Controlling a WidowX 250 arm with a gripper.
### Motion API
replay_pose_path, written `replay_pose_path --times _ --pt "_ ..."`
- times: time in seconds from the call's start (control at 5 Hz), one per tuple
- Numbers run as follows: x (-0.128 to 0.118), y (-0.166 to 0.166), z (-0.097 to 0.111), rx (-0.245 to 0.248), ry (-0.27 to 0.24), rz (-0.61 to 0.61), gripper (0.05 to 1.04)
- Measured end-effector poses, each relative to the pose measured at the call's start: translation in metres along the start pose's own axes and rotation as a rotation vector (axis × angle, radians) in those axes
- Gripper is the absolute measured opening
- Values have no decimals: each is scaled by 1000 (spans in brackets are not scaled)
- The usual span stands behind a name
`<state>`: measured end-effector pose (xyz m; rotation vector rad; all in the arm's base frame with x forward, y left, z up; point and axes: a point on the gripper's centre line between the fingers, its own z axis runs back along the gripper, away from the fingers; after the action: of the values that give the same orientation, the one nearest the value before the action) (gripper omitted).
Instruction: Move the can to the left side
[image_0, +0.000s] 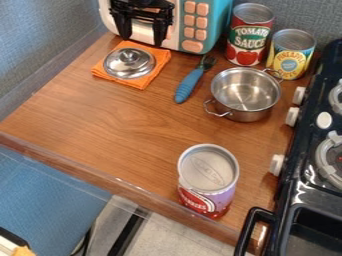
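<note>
Item, one purple-and-red can: stands upright near the front edge of the desk, at five o'clock from the open, empty claw, likely calling for approach that way, then carriage toward nine.

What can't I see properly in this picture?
Camera view:
- Button-covered toy: top cut off by the picture's edge; gripper covers some front.
- Nearest can: its back, facing away.
- Orange cloth: middle hidden under the lid.
- Stove: right side cut off by the edge.
</note>
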<state>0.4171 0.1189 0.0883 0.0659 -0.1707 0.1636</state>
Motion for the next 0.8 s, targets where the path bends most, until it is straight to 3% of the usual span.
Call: replay_pose_path --times 0.2,0.4,0.6,0.8 --pt "-6 -3 -17 -10 44 -3 1001" --pt "-20 -39 -22 -57 60 -114 1001" --pt "-28 -83 11 -105 -11 -229 1001" --pt "-53 -115 40 -144 -46 -309 1001"
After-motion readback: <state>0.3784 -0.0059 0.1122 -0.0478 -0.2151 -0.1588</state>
